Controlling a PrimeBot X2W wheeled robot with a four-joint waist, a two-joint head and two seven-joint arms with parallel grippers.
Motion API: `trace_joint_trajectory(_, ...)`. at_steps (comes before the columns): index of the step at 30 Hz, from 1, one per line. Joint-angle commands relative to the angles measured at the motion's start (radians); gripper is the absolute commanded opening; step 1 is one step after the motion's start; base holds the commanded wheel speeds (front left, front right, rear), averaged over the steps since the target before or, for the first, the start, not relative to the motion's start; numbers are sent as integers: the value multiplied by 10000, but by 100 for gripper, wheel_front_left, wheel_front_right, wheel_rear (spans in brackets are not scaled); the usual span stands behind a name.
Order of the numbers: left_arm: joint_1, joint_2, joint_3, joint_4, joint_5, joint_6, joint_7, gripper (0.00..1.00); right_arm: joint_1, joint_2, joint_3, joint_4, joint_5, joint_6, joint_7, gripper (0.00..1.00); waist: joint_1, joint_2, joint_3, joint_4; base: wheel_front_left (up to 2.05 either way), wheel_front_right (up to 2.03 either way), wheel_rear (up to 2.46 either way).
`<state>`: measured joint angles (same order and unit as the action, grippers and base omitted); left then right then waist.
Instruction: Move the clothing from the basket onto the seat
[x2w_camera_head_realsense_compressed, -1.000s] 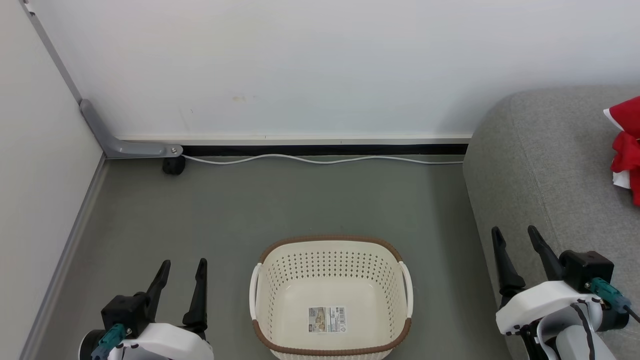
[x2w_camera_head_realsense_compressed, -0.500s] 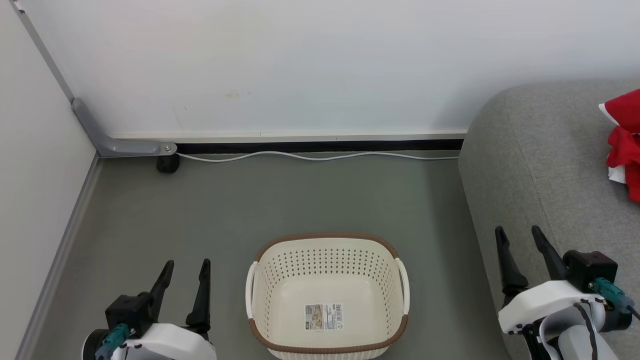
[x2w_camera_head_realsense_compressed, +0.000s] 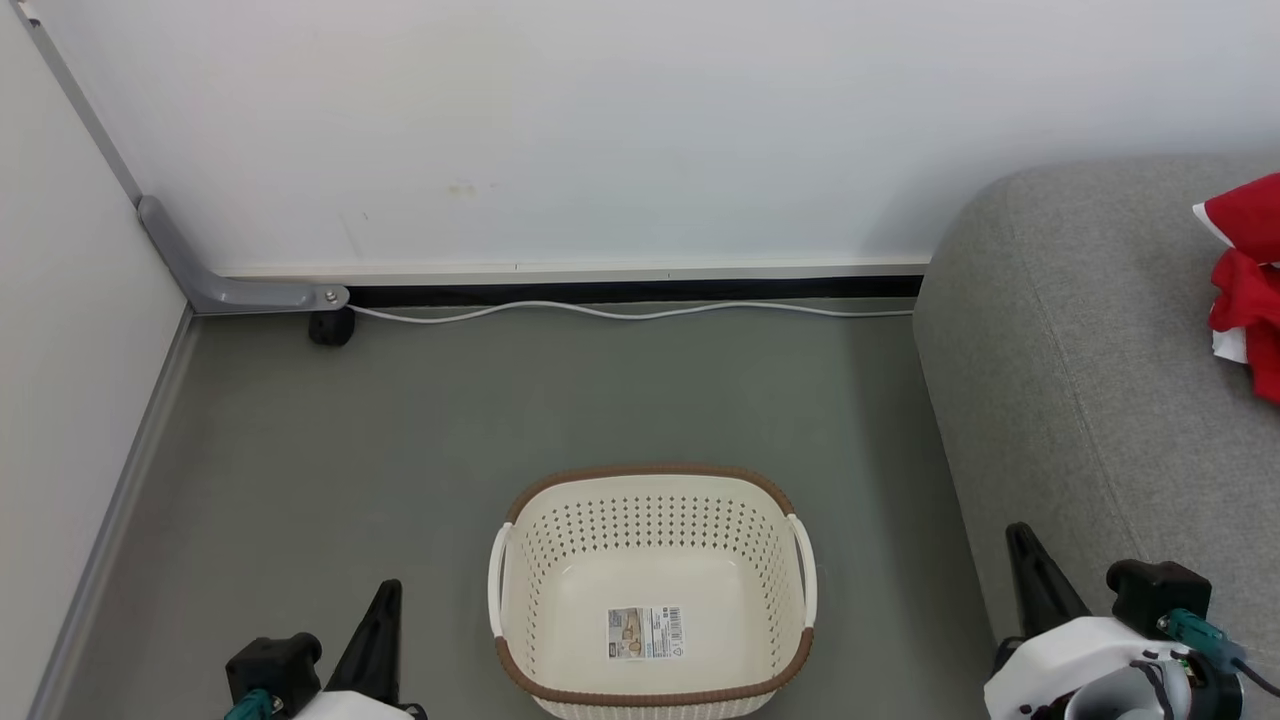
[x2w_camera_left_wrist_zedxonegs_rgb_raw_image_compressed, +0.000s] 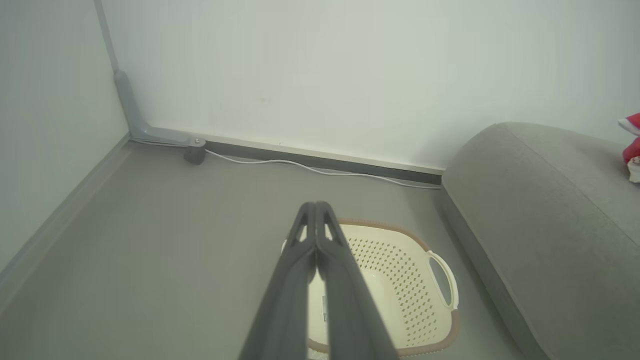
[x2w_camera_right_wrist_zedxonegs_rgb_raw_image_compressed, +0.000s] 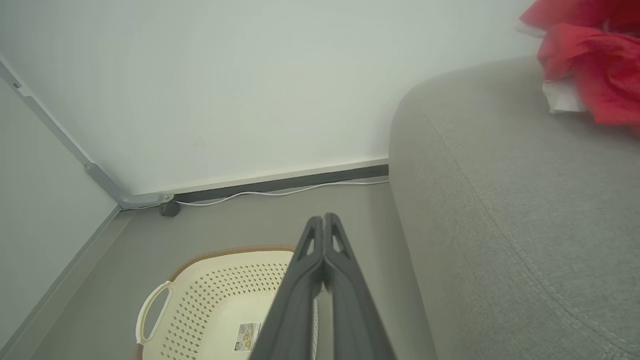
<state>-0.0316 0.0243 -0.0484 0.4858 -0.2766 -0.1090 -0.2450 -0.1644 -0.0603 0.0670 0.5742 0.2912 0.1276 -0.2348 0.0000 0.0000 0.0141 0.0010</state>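
The cream basket (x2w_camera_head_realsense_compressed: 652, 520) with a brown rim stands on the floor at bottom centre, holding nothing but a barcode sticker (x2w_camera_head_realsense_compressed: 646, 632). Red clothing (x2w_camera_head_realsense_compressed: 1245, 270) lies on the grey seat (x2w_camera_head_realsense_compressed: 1080, 350) at the right edge. My left gripper (x2w_camera_head_realsense_compressed: 388, 592) sits low at the bottom left, shut with nothing in it; its pressed-together fingers (x2w_camera_left_wrist_zedxonegs_rgb_raw_image_compressed: 316, 240) point over the basket (x2w_camera_left_wrist_zedxonegs_rgb_raw_image_compressed: 400, 260) in the left wrist view. My right gripper (x2w_camera_head_realsense_compressed: 1020, 535) is shut and empty beside the seat's front edge. The right wrist view shows its closed fingers (x2w_camera_right_wrist_zedxonegs_rgb_raw_image_compressed: 324, 240), the basket (x2w_camera_right_wrist_zedxonegs_rgb_raw_image_compressed: 215, 285) and the clothing (x2w_camera_right_wrist_zedxonegs_rgb_raw_image_compressed: 590, 55).
A white wall and baseboard run along the back, with a white cable (x2w_camera_head_realsense_compressed: 620, 312) on the floor in front. A grey bracket (x2w_camera_head_realsense_compressed: 210, 280) and a small black object (x2w_camera_head_realsense_compressed: 330, 327) sit in the left corner. Bare grey floor (x2w_camera_head_realsense_compressed: 450, 420) surrounds the basket.
Both grippers have shut from open and dropped lower in the head view. The head camera shifted slightly, so the scene sits a little to the left.
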Motion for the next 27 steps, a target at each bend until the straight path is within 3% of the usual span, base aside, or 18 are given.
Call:
trace_joint_trajectory(1, -335, 103, 111, -284, -323, -10, 111, 0, -359, -103, -120, -293, 307, 1, 83, 0, 19, 0, -13, 1, 0, 0, 0)
trace_joint_trajectory(7, -333, 111, 163, -410, -985, -20, 265, 0, -291, -93, -187, -461, 960, 3, 238, 0, 1, 0, -6, 1, 0, 0, 0)
trace_joint_trajectory(27, -395, 136, 391, -759, -3051, -53, 803, 0, -141, -61, -443, -947, 3006, 8, 766, 0, 0, 0, -20, -1, 0, 0, 0)
